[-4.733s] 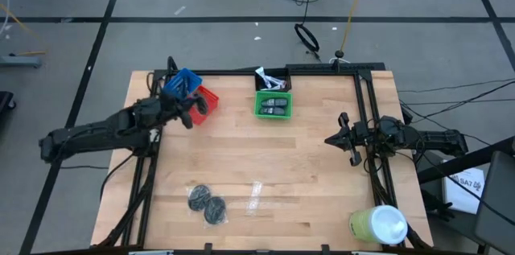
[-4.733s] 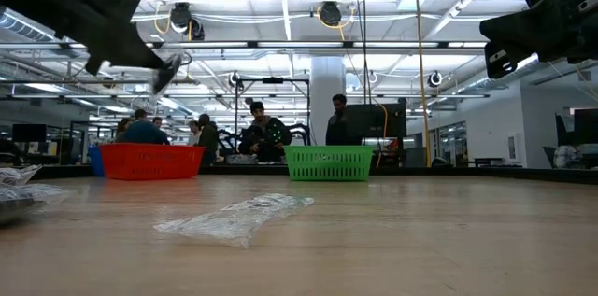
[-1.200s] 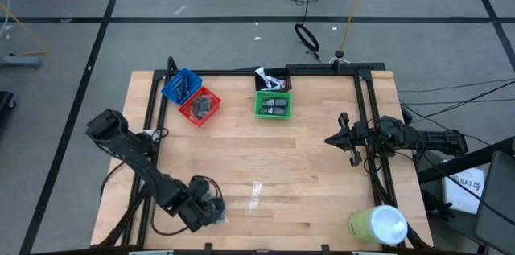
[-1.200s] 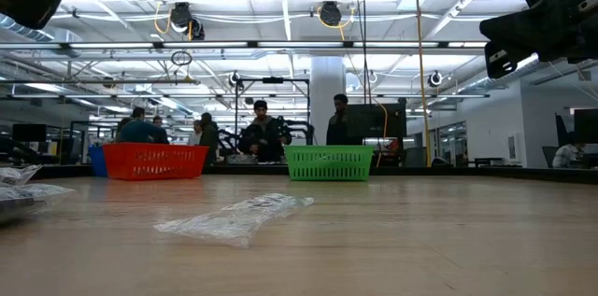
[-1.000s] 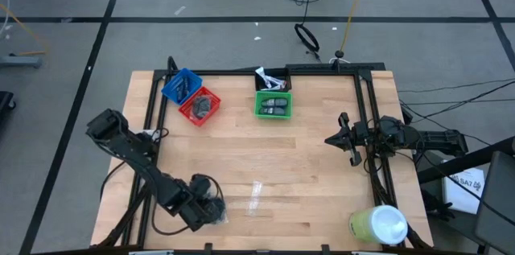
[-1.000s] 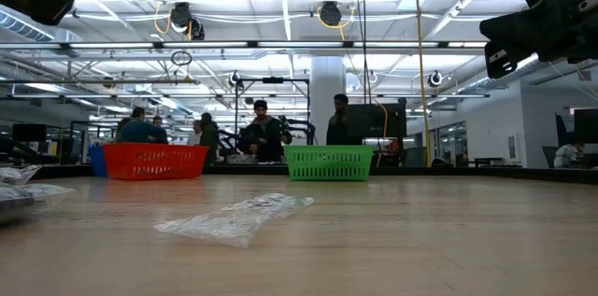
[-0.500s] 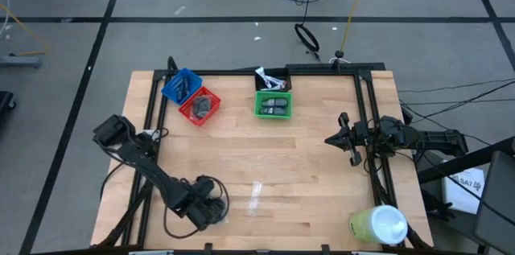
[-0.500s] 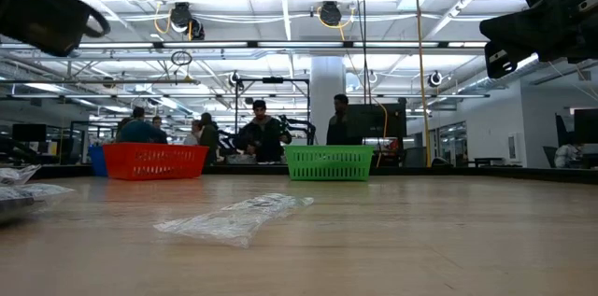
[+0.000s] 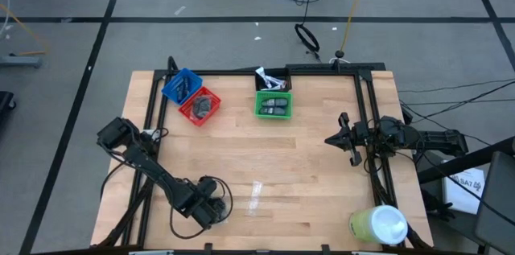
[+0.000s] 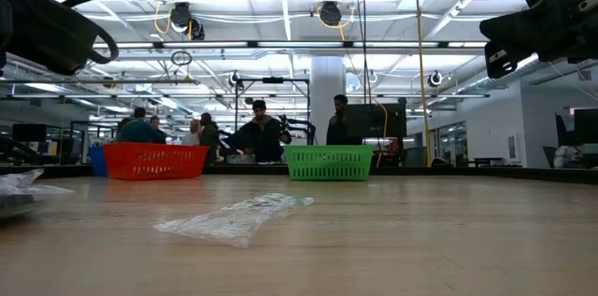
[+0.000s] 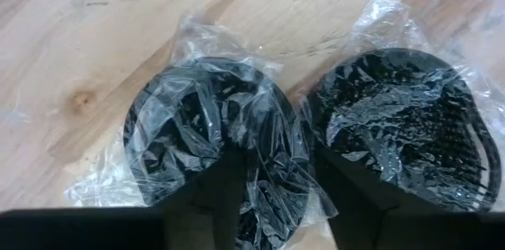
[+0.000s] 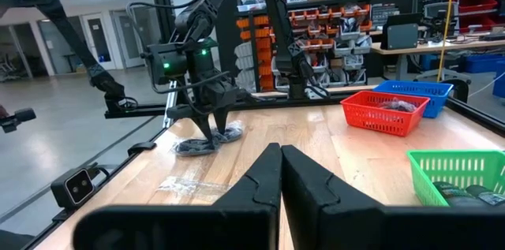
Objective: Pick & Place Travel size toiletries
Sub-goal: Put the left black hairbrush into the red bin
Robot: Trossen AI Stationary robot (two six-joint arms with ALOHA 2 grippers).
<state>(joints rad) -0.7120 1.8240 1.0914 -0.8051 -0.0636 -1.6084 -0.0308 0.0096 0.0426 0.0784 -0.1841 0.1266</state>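
Plastic-wrapped round discs (image 11: pixel 209 136) lie flat, side by side; left pincer (image 11: pixel 276 195) straddles one, fingers apart.

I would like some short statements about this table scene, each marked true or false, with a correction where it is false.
1. The left gripper is down at two plastic-wrapped dark discs near the table's front edge. True.
2. The right gripper holds a tube. False: its jaws are shut on nothing, and it waits above the table's right side.
3. The green basket is empty. False: dark oval pieces lie in it.
4. A clear wrapper scrap lies on the wood, right of the discs. True.
5. The red basket stands beside the blue basket. True.
6. The yellow-green cylinder stands in the far left corner. False: it is at the front right corner.
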